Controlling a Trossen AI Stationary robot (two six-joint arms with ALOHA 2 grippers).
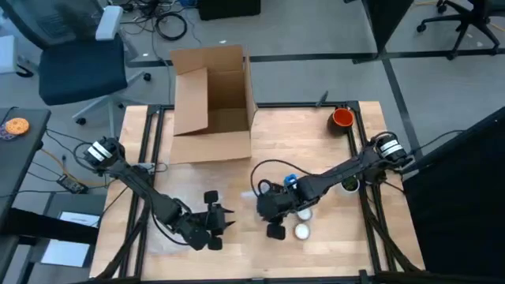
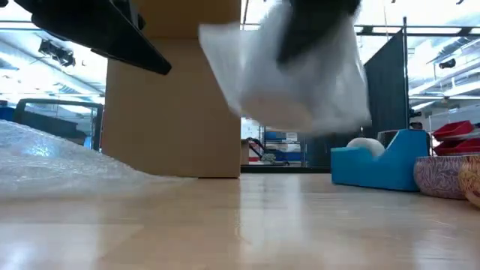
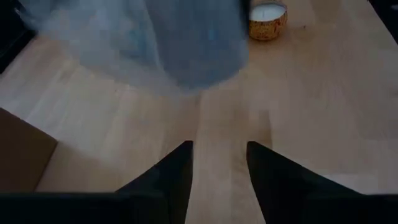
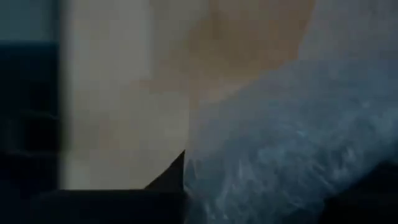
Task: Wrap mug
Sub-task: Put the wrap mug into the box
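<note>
On the light wooden bench (image 1: 316,150), a bundle of translucent bubble wrap (image 2: 296,71) is seen lifted clear of the surface in the low view, gripped from above by a dark gripper. In the high view the right gripper (image 1: 272,207) is placed near the bench's middle front, beside a blue tape dispenser (image 1: 290,182) and two white round objects (image 1: 302,230). Its jaws are closed on the bubble wrap, which covers the right part of the right wrist view. The mug itself cannot be made out inside the wrap. The left gripper (image 3: 217,163) is held low over bare wood with its jaws parted and empty. An open brown cardboard box (image 1: 211,102) stands at the back, and an orange cup (image 1: 342,118) near the back right corner.
</note>
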